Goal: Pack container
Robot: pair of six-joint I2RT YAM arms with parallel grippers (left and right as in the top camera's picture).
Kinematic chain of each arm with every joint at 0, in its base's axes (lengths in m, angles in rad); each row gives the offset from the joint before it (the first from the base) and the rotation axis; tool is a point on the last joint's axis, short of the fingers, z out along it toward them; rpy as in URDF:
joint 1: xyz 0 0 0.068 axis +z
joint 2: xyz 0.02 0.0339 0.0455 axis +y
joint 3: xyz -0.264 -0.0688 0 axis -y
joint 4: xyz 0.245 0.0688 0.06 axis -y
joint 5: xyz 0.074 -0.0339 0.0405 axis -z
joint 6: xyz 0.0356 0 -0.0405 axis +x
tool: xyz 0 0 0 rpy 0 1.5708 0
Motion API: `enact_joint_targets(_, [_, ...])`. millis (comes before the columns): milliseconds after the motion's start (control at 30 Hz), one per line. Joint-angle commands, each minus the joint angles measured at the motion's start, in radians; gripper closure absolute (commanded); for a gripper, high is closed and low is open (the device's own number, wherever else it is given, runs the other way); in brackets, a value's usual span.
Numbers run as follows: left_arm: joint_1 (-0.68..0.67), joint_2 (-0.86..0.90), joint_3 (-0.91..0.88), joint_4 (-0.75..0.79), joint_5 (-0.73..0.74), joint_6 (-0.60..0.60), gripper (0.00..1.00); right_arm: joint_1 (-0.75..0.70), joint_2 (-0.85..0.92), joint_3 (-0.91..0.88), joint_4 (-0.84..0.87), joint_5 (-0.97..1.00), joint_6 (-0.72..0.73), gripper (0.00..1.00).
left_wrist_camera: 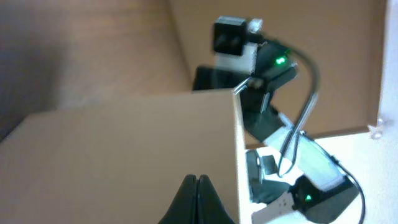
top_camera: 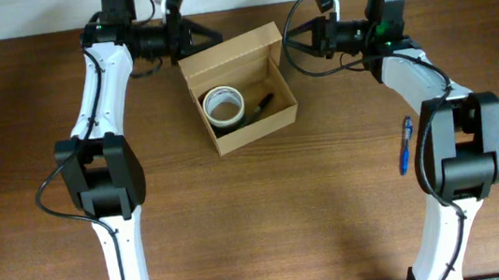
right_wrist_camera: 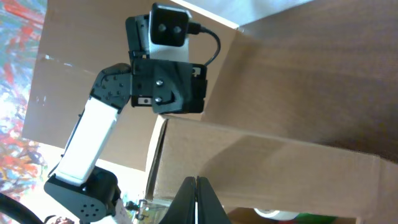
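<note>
The container point(top_camera: 258, 130) is an open tan cardboard box at the table's back centre, its flap lid point(top_camera: 230, 53) standing up at the far side. Inside lie a white tape roll point(top_camera: 224, 106) and a black marker point(top_camera: 260, 104). My left gripper point(top_camera: 215, 36) is shut and empty at the lid's left end; the left wrist view shows its tips point(left_wrist_camera: 198, 180) against the cardboard point(left_wrist_camera: 124, 149). My right gripper point(top_camera: 289, 43) is shut and empty at the lid's right end, its tips point(right_wrist_camera: 196, 182) close to the cardboard point(right_wrist_camera: 280, 168). A sliver of the tape roll point(right_wrist_camera: 267, 213) shows below.
A blue pen point(top_camera: 406, 145) lies on the wooden table at the right, beside the right arm's elbow. The two arms face each other across the lid; each wrist view shows the other arm, the right point(left_wrist_camera: 273, 68) and the left point(right_wrist_camera: 168, 74).
</note>
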Motion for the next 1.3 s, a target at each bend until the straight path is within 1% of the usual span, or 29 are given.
enact_joint_targets(0, [-0.022, -0.041, -0.002, -0.221, -0.172, 0.304, 0.98, 0.028, -0.011, 0.017, 0.003, -0.052, 0.014, 0.96])
enact_joint_targets(33, [-0.025, -0.041, -0.002, -0.268, -0.191, 0.344, 0.99, 0.031, -0.011, 0.017, 0.003, -0.053, 0.014, 0.96])
enact_joint_targets(100, [-0.029, -0.041, -0.002, -0.323, -0.212, 0.389, 0.98, 0.032, -0.013, 0.017, 0.003, -0.055, 0.014, 0.96])
enact_joint_targets(233, [-0.034, -0.046, -0.002, -0.382, -0.237, 0.419, 0.98, 0.037, -0.022, 0.018, 0.003, -0.055, 0.018, 0.96])
enact_joint_targets(300, [-0.039, -0.053, -0.002, -0.404, -0.283, 0.42, 0.98, 0.038, -0.026, 0.018, 0.003, -0.06, 0.025, 0.96])
enact_joint_targets(500, [-0.064, -0.122, -0.002, -0.438, -0.461, 0.414, 0.98, 0.047, -0.039, 0.018, 0.003, -0.126, 0.036, 0.96])
enact_joint_targets(667, [-0.077, -0.259, -0.002, -0.441, -0.731, 0.336, 0.99, 0.072, -0.068, 0.018, 0.004, -0.14, 0.044, 0.96])
enact_joint_targets(767, [-0.077, -0.339, -0.002, -0.444, -0.82, 0.321, 0.98, 0.088, -0.092, 0.025, 0.018, -0.164, 0.046, 0.96])
enact_joint_targets(833, [-0.077, -0.393, -0.002, -0.447, -0.861, 0.321, 0.98, 0.106, -0.117, 0.034, 0.075, -0.173, 0.111, 0.96])
enact_joint_targets(967, [-0.077, -0.497, -0.002, -0.453, -0.919, 0.318, 0.98, 0.163, -0.188, 0.094, 0.41, -0.163, 0.348, 0.96])
enact_joint_targets(1033, [-0.076, -0.547, -0.002, -0.455, -0.937, 0.313, 0.97, 0.19, -0.225, 0.175, 0.539, -0.154, 0.438, 0.96])
enact_joint_targets(1100, [-0.076, -0.584, -0.002, -0.455, -0.936, 0.309, 0.97, 0.204, -0.244, 0.262, 0.567, -0.154, 0.445, 0.96])
enact_joint_targets(1267, [-0.076, -0.661, -0.002, -0.458, -0.936, 0.298, 0.97, 0.208, -0.257, 0.484, 0.543, -0.154, 0.447, 0.96])
